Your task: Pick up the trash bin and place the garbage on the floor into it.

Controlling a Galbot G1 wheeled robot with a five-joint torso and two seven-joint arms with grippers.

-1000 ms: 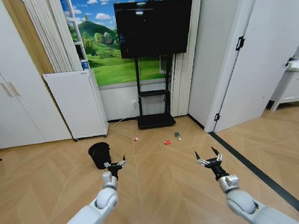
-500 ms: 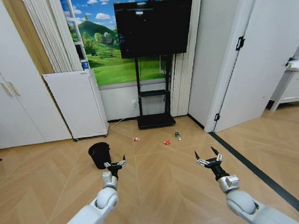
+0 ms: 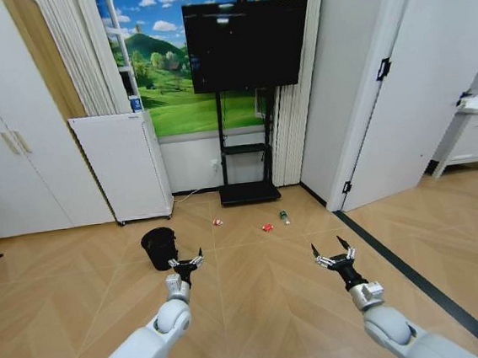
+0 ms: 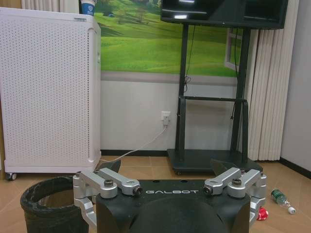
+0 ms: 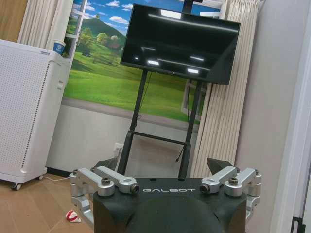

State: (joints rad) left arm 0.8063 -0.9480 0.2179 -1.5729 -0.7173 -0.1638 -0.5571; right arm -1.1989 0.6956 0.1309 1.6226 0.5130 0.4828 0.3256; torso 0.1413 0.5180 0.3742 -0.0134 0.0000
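Note:
The small black trash bin (image 3: 159,247) stands upright on the wood floor, just ahead and left of my left gripper (image 3: 186,261), which is open and empty. In the left wrist view the trash bin (image 4: 48,206) sits close beside the left gripper (image 4: 165,167). The garbage lies farther ahead: a red-and-white piece (image 3: 217,222), a red piece (image 3: 266,227) and a small clear bottle (image 3: 284,217). The left wrist view shows the bottle (image 4: 281,197) and the red piece (image 4: 262,213). My right gripper (image 3: 333,249) hovers open and empty over bare floor. A red-and-white piece (image 5: 73,216) lies beyond the right gripper (image 5: 163,165).
A white perforated appliance (image 3: 123,166) stands against the wall behind the bin. A TV (image 3: 247,43) on a black stand, with its base (image 3: 249,193) on the floor, is behind the litter. White cabinets (image 3: 8,150) line the left; a white door (image 3: 416,86) is at right.
The left arm has barely moved. The right arm has shifted slightly. Nothing else has visibly moved.

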